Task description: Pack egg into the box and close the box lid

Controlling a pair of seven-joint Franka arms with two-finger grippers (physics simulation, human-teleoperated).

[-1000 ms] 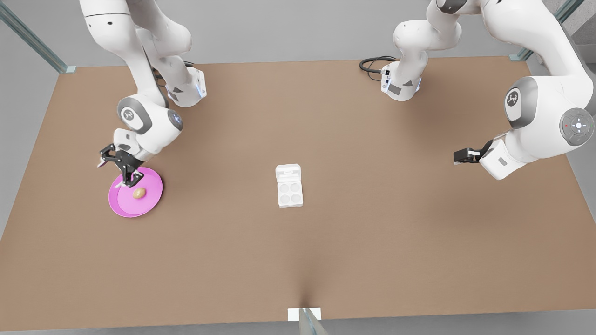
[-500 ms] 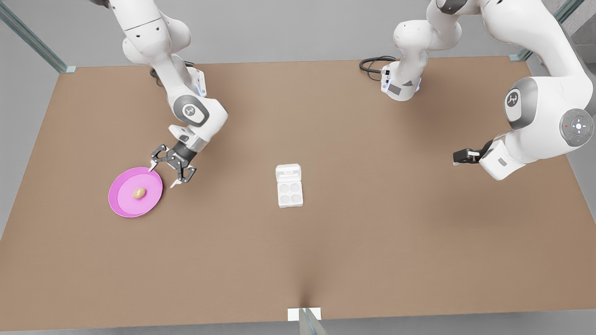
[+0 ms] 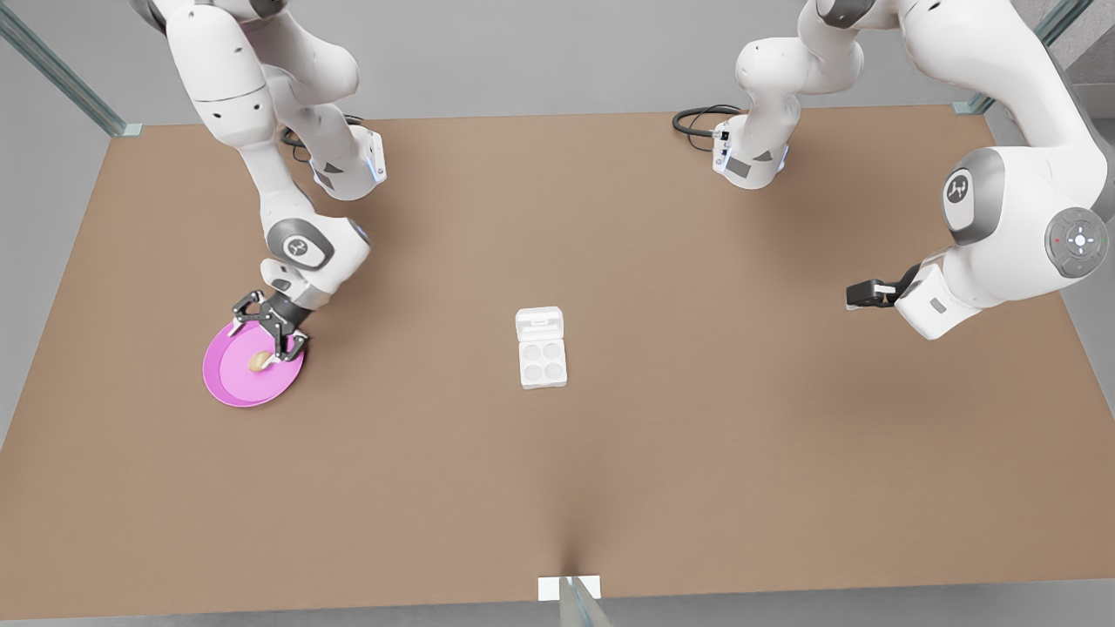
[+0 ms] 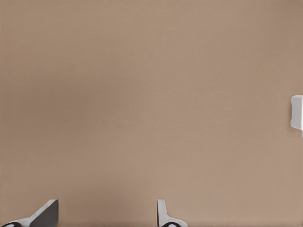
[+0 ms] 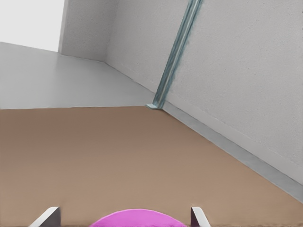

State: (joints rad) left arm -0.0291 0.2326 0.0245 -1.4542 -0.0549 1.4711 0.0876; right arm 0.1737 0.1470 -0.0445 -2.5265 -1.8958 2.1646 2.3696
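The right pincer [image 3: 266, 335] hangs low at the front view's left, fingers spread wide, its arm bent steeply down. The left pincer [image 3: 855, 294] waits at the front view's right, held level with fingers apart.

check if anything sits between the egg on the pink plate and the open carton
Nothing visible does: bare table lies between the egg and the box. The right claw hangs open over the egg.
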